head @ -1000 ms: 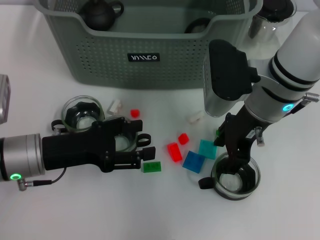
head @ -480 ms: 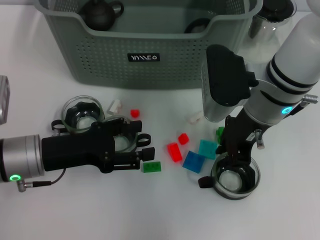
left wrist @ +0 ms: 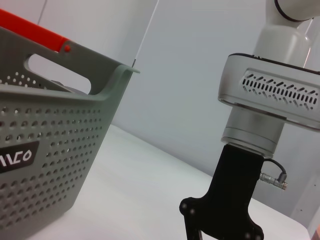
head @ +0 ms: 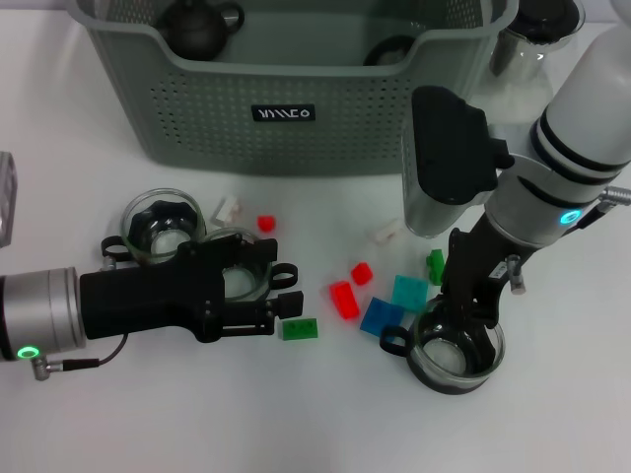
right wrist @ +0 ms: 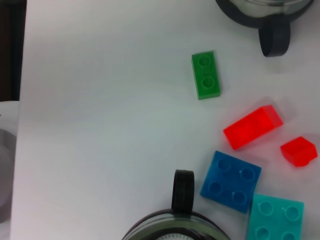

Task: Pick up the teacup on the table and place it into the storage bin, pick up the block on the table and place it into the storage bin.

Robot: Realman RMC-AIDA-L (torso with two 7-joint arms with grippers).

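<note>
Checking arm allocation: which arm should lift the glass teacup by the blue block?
Right. The right gripper already reaches into that teacup at its rim, beside the blue block. The left gripper is across the table at another cup, farther away.

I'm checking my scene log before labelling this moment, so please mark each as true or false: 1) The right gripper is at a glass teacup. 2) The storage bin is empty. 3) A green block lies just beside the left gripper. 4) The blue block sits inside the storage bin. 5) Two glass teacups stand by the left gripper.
1) True: the right gripper reaches into the rim of the glass teacup.
2) False: the storage bin already holds a dark teapot and another dark item.
3) True: the green block lies beside the left gripper.
4) False: the blue block lies on the table next to the teal block.
5) True: two teacups stand there.
</note>
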